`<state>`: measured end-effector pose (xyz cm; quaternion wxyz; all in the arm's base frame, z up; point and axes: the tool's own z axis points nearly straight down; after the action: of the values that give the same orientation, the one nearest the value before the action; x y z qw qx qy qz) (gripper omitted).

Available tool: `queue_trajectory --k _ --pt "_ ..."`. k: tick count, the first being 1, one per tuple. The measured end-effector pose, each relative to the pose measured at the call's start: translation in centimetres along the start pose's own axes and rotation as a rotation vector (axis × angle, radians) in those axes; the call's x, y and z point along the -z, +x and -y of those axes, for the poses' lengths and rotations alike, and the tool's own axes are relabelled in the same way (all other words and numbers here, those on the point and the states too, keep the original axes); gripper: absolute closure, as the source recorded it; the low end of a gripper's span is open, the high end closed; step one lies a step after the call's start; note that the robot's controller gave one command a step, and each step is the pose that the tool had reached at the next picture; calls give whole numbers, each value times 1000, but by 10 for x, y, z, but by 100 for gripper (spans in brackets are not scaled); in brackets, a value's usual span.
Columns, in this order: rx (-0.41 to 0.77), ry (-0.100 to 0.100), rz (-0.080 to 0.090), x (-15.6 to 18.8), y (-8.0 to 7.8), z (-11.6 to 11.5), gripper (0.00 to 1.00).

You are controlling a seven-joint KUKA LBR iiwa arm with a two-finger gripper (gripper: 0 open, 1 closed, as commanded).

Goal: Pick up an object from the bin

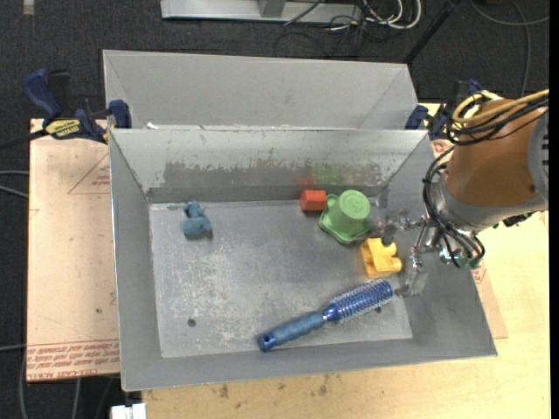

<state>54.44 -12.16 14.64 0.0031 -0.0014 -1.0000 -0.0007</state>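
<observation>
Block of yellow plastic (381, 257), small and chunky, is the thing nearest the pincer (411, 276). It lies just to the pincer's left, on the floor of the bin (262, 269) where the right wall starts to slope up. The pincer is low, at that sloped wall. It is beside the block, not round it, so nothing is held as far as I can see. Cannot tell if the pincer is released or clenched, as the arm's own parts clutter it.

Blue hairbrush (327, 314) lies below-left of the pincer. Its bristled head is the close end, just under the block, and its handle runs away to the lower left. Green cup (347, 214) sits up-left of the pincer, just beyond the block; whether they touch is unclear. Red block (313, 201) is past the cup, by the back wall. Small blue figure (196, 221) is far left, well apart from everything.

Likely risks:
- The sloped wall is right at the pincer, so a descent may scrape the metal or skid sideways.
- The yellow piece is crowded between cup and brush head, so closing may snag bristles or shove the block under the cup.
- A small hard block gripped off-centre could pop out on lifting.
</observation>
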Motion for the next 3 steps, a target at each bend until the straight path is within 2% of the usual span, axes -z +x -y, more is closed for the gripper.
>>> queue_trajectory --k 1,2,3 --pt "123 -2 -1 -81 24 -35 0" --pt "103 -2 4 -77 44 -68 0" --pt "101 1 5 -78 43 -65 100"
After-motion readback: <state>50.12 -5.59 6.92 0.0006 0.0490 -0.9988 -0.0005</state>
